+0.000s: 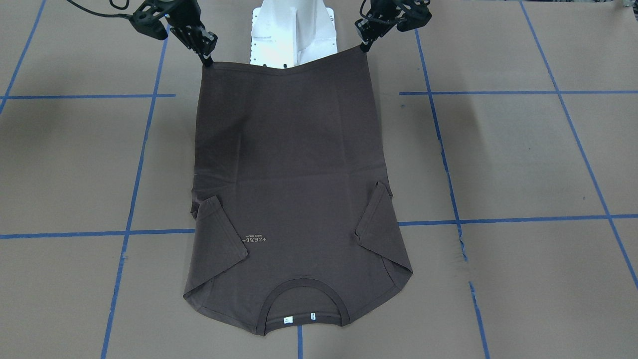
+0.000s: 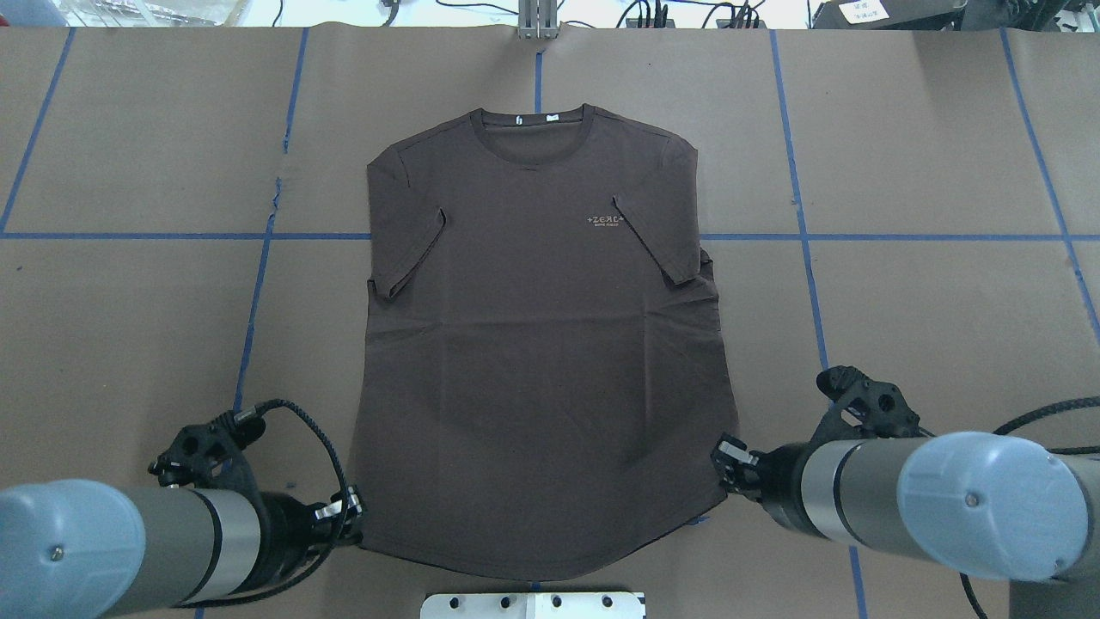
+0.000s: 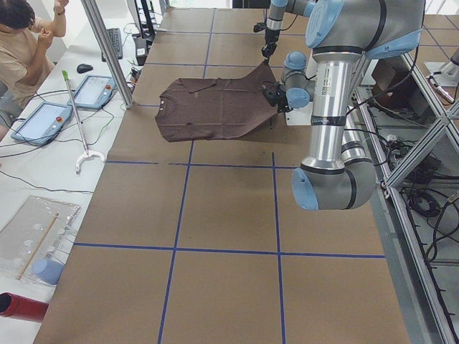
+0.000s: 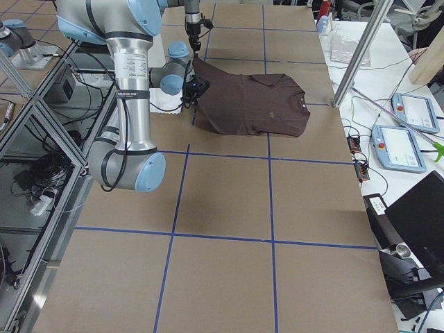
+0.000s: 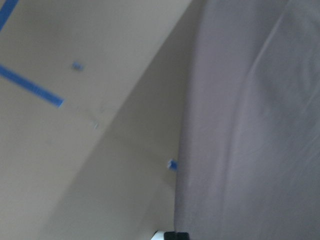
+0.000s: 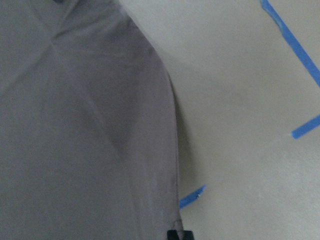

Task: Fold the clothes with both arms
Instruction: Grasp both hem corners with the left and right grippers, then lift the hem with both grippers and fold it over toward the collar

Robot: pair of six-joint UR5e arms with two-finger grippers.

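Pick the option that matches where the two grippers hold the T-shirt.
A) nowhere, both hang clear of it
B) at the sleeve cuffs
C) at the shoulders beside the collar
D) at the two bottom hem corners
D: the left gripper and the right gripper each pinch a hem corner of the T-shirt in their jaws, while the collar lies at the far end, away from the robot.
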